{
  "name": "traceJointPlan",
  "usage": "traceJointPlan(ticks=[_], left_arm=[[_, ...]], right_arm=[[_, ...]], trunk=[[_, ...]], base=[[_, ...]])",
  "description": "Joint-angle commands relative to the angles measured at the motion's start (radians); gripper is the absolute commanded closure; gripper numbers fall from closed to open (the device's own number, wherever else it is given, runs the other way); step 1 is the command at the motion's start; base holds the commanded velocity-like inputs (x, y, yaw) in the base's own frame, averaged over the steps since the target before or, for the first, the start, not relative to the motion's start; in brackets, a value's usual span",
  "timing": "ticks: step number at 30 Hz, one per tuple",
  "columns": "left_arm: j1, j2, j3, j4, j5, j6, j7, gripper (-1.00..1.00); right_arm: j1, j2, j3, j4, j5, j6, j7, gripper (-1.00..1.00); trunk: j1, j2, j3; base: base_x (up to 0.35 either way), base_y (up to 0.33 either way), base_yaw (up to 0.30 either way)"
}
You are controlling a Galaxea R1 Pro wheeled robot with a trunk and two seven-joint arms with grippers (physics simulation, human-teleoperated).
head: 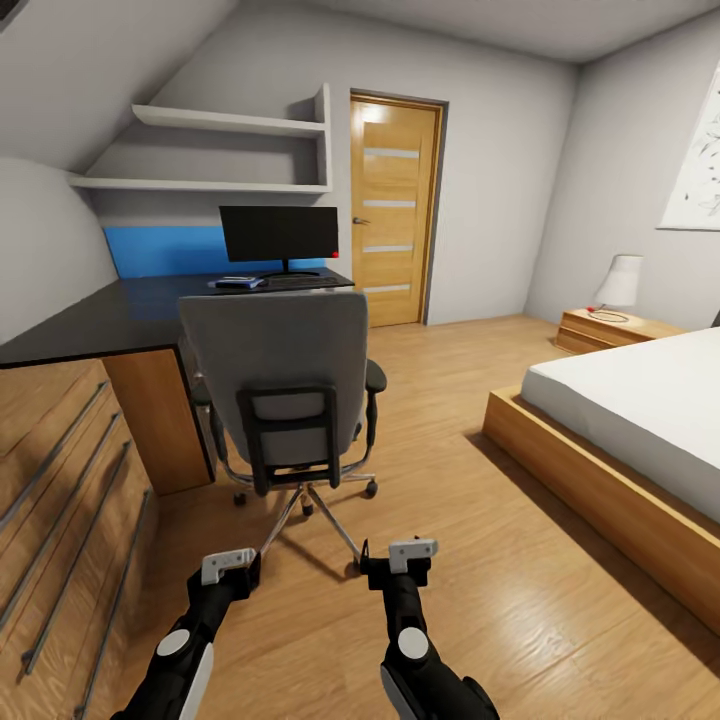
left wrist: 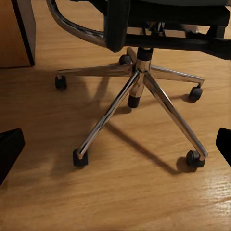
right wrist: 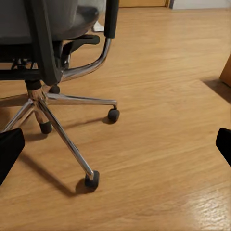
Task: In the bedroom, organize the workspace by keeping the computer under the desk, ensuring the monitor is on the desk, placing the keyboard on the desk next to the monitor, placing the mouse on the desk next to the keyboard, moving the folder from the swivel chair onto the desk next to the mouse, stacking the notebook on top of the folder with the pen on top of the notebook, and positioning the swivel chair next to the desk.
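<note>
The room has a wooden floor (head: 560, 560), a sloping ceiling and a wooden door (head: 392, 210) in the far wall. On the right side stands a bed (head: 640, 420) with a white mattress on a low wooden frame, and behind it a small nightstand (head: 610, 330) with a white lamp (head: 620, 282).

On the left, the desk (head: 110, 315) with its black top and blue back panel goes along the wall to the far corner, under two white shelves (head: 215, 150). A light-wood dresser (head: 60, 500) with long grey handles stands nearest on the left.

The swivel chair (head: 283, 385) stands just beside the desk edge, with its grey back turned to the robot. Its chrome star base and black casters rest on the floor, close in front of both arms.

The monitor (head: 280, 234) stands upright on the far part of the desk, with a red dot at the lower right corner. The keyboard (head: 300, 282) lies in front of its stand. Beside it, to the left, lies a small blue flat thing, probably the folder (head: 238, 283); it is too small to tell more.

The left gripper (head: 228, 568) and the right gripper (head: 405, 555) hang low over the floor, holding nothing. In each wrist view the dark fingers (left wrist: 10, 149) are wide apart at the two edges of the picture.
</note>
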Motion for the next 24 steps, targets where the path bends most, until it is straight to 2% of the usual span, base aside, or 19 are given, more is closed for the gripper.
traceJointPlan(ticks=[1, 5, 12, 18, 21, 24], left_arm=[[0.0, -0.002, 0.005, 0.0, -0.009, 0.001, -0.006, -1.0], [0.0, -0.005, 0.003, 0.001, -0.009, 0.003, -0.005, -1.0], [0.0, -0.009, 0.002, 0.001, -0.009, 0.003, -0.001, -1.0], [-0.001, -0.01, 0.002, 0.0, -0.009, 0.004, 0.002, -1.0], [-0.001, -0.01, 0.003, 0.001, -0.009, 0.005, 0.005, -1.0], [-0.001, -0.011, 0.003, 0.001, -0.009, 0.007, 0.013, -1.0]], right_arm=[[-0.001, 0.0, 0.003, 0.001, -0.009, -0.008, -0.004, -1.0], [-0.002, 0.0, 0.002, -0.006, -0.006, -0.008, -0.004, -1.0], [-0.018, 0.0, 0.002, -0.061, -0.005, 0.005, -0.005, -1.0], [-0.027, 0.0, 0.004, -0.113, 0.0, 0.054, -0.003, -1.0], [-0.029, 0.0, 0.008, -0.125, 0.016, 0.065, -0.004, -1.0], [-0.03, 0.0, 0.017, -0.133, 0.057, 0.074, -0.006, -1.0]], trunk=[[0.0, 0.0, -0.001], [0.0, 0.0, -0.001], [0.027, -0.049, -0.023], [0.05, -0.091, -0.042], [0.061, -0.112, -0.051], [0.073, -0.133, -0.06]], base=[[-0.017, 0.031, 0.0], [-0.01, 0.017, 0.0], [-0.002, 0.004, 0.0], [0.0, 0.0, 0.0], [0.0, 0.0, 0.0], [0.0, 0.0, 0.0]])
